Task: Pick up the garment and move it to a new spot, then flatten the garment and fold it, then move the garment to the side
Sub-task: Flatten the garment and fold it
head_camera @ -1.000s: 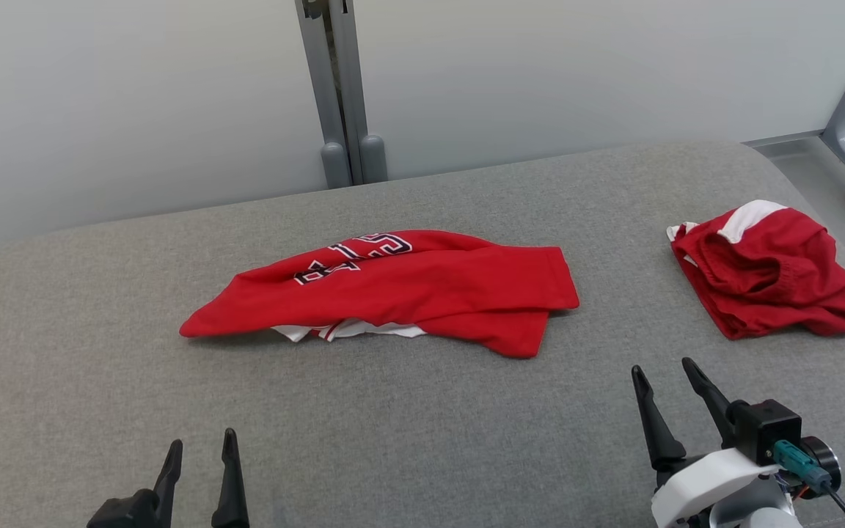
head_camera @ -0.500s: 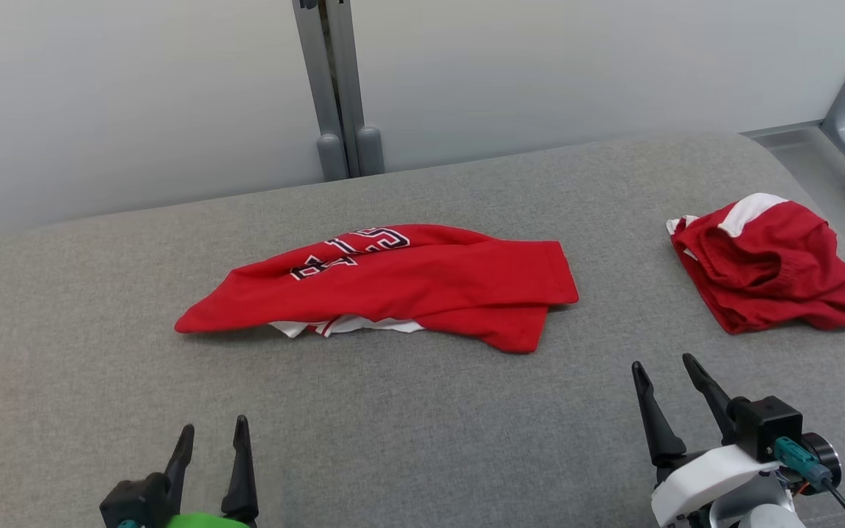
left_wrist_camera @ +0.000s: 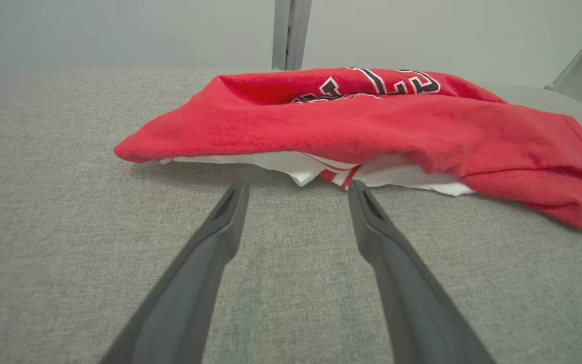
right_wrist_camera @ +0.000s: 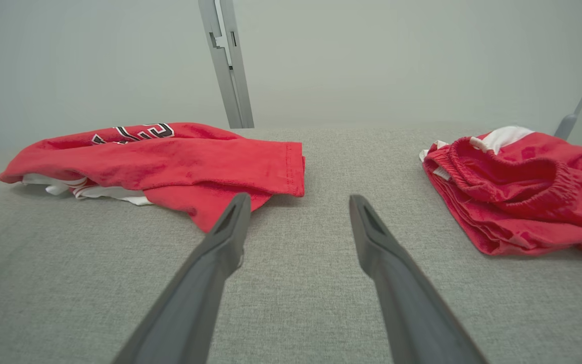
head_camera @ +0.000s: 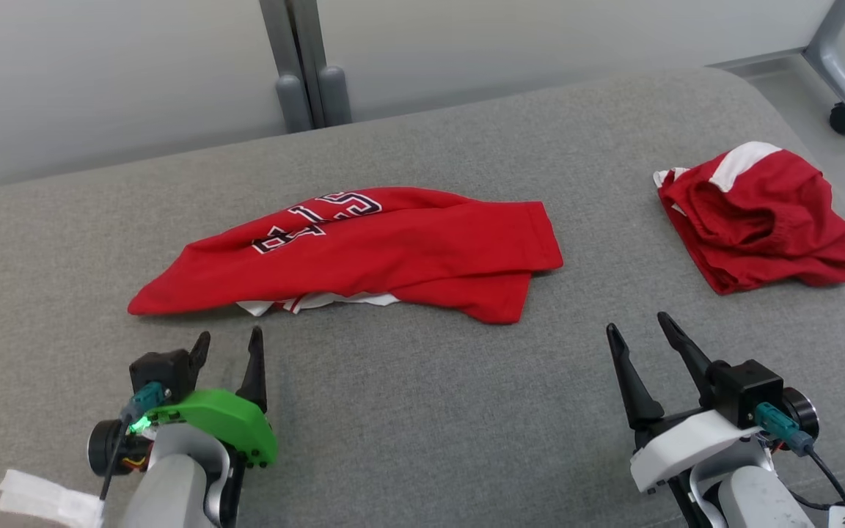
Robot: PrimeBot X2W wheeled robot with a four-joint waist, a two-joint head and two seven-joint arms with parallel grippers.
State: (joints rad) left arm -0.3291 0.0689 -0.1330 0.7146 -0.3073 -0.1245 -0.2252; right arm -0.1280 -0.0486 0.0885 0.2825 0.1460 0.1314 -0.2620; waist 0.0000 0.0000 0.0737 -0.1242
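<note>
- The red shirt (head_camera: 393, 246) lay crumpled near the middle of the grey padded surface (head_camera: 422, 425), lettered side up. A white inner layer (left_wrist_camera: 271, 164) showed under its near edge.
- Its long axis ran across the surface from left to right, roughly square to the direction in which both grippers pointed. The left end tapered to a point; the right end was a broad hem.
- The left gripper (head_camera: 229, 337) stood low over the surface with its two fingers spread wide and nothing between them. Its tips were just short of the shirt's near edge, close to the left end, and did not touch the cloth.
- The right gripper (head_camera: 637, 326) also had its fingers spread wide and was empty. The shirt's right end lay ahead of it and to its left, farther off than the near edge was from the left gripper.
- The left arm was therefore the nearer. On this evidence the pick-up had not begun, and a short advance of the left gripper would likely bring the near edge between its fingers.
- The red shorts (head_camera: 760, 220) lay bunched well apart from the shirt, ahead and to the right of the right gripper. The shirt was judged to be the task's garment because the left gripper was lined up on it.
- Risk: a pinch at the near edge could catch the white layer alone and leave the red layer to drag.
</note>
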